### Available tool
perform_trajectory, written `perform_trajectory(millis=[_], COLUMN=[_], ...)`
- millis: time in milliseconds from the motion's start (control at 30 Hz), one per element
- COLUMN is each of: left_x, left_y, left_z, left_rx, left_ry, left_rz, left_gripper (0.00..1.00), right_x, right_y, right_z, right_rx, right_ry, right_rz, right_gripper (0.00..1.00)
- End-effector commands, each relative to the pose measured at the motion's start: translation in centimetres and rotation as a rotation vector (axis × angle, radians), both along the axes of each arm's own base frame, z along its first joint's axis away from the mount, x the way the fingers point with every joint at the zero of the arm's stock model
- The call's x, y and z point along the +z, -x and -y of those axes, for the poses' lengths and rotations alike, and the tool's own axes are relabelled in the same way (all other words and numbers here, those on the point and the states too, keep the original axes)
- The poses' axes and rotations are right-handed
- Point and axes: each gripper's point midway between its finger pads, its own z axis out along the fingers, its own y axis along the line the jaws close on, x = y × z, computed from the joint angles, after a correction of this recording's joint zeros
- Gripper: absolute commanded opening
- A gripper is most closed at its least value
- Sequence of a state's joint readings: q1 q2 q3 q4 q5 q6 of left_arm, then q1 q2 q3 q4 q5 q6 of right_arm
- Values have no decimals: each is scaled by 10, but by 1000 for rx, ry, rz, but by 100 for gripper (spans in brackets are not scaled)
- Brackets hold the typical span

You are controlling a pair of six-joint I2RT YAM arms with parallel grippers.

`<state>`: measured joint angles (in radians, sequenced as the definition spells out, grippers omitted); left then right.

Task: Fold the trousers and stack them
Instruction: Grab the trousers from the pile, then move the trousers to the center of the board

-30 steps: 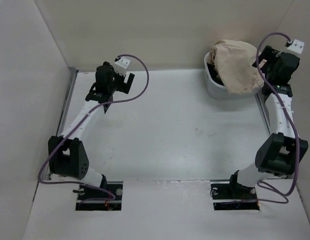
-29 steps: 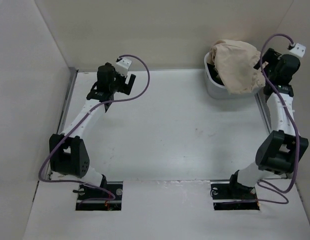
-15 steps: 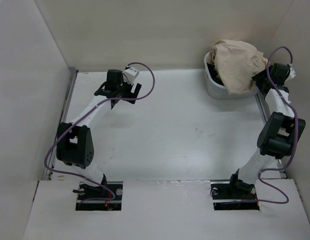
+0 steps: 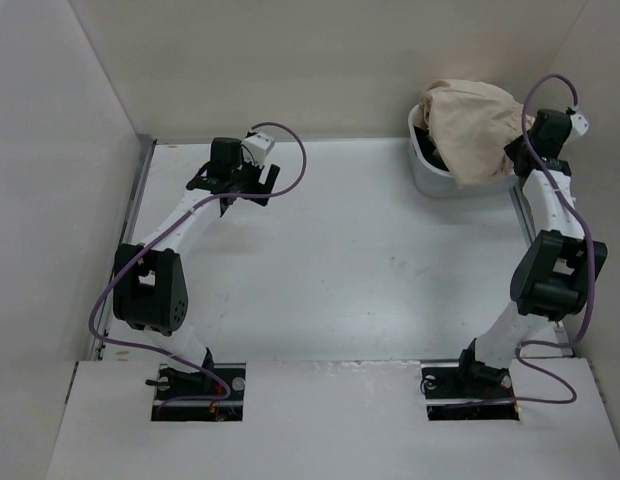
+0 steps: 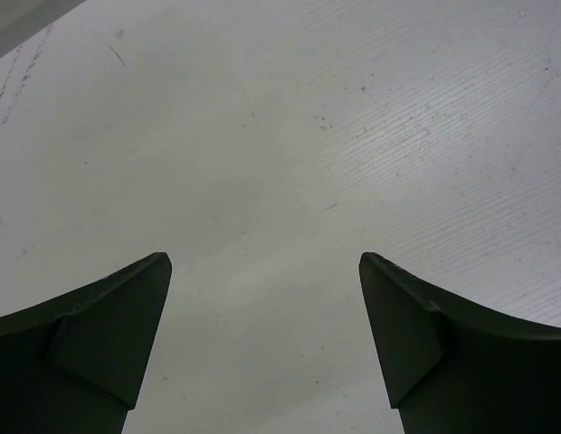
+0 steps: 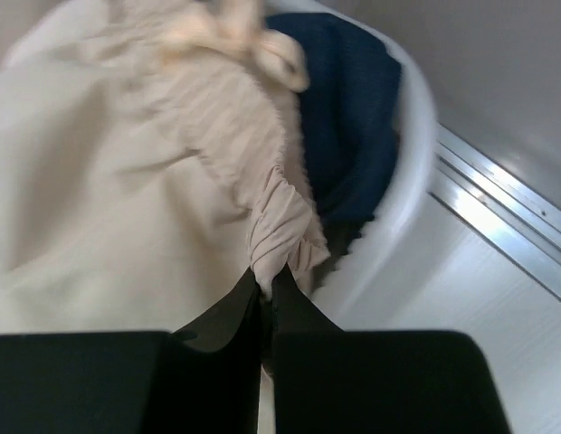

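Pinching one pair of trousers (image 6: 127,181), right gripper (image 6: 265,287) clamped, left gripper (image 5: 264,262) wide, one basket (image 6: 409,154).

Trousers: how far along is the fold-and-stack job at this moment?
Done: nothing folded. In hand: the right jaws are shut on the gathered waistband of the trousers, which lie heaped in the white basket over a navy garment. Remaining: lift out, spread on the table, fold, stack; the left jaws hang open.
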<state>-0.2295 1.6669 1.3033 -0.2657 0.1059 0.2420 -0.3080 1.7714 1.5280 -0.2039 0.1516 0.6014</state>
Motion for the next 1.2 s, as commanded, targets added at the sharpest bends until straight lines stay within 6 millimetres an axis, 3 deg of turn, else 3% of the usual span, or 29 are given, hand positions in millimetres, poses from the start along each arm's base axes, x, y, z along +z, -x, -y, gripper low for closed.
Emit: perform_trajectory(millis=[0, 100, 267, 333, 433, 500, 600, 700, 800, 867, 933, 1033, 1100, 1167], left_x=[43, 60, 106, 127, 157, 173, 189, 195, 196, 196, 190, 174, 154, 131], left_y=[-10, -1, 22, 32, 46, 55, 63, 65, 63, 60, 57, 53, 54, 58], left_z=[5, 5, -17, -36, -66, -81, -98, -103, -97, -86, -76, -60, -46, -33], left_rx=[-3, -3, 42, 86, 154, 187, 225, 235, 215, 187, 164, 116, 67, 8], left_ry=[39, 48, 79, 106, 136, 145, 150, 154, 167, 184, 190, 182, 160, 93], left_rz=[106, 135, 221, 266, 336, 379, 432, 457, 458, 451, 433, 394, 345, 309], left_gripper=[87, 87, 88, 89, 90, 92, 94, 95, 95, 95, 95, 96, 96, 96], right_x=[145, 229, 357, 412, 488, 521, 553, 575, 594, 600, 601, 578, 543, 495], right_y=[-1, -3, 11, 38, 111, 167, 248, 304, 353, 371, 369, 317, 276, 242], right_z=[-56, -132, -303, -364, -411, -425, -430, -422, -401, -392, -392, -404, -403, -391], right_rx=[78, 199, 406, 441, 415, 418, 449, 479, 490, 494, 508, 496, 480, 452], right_ry=[202, 347, 516, 502, 386, 295, 202, 130, 62, 62, 100, 135, 162, 217], right_rz=[262, 409, 732, 927, 1284, 1503, 1777, 1904, 2034, 2076, 2037, 1795, 1597, 1411], right_gripper=[0, 0, 0, 0, 0, 0, 1, 1, 1, 2, 2, 2, 2, 1])
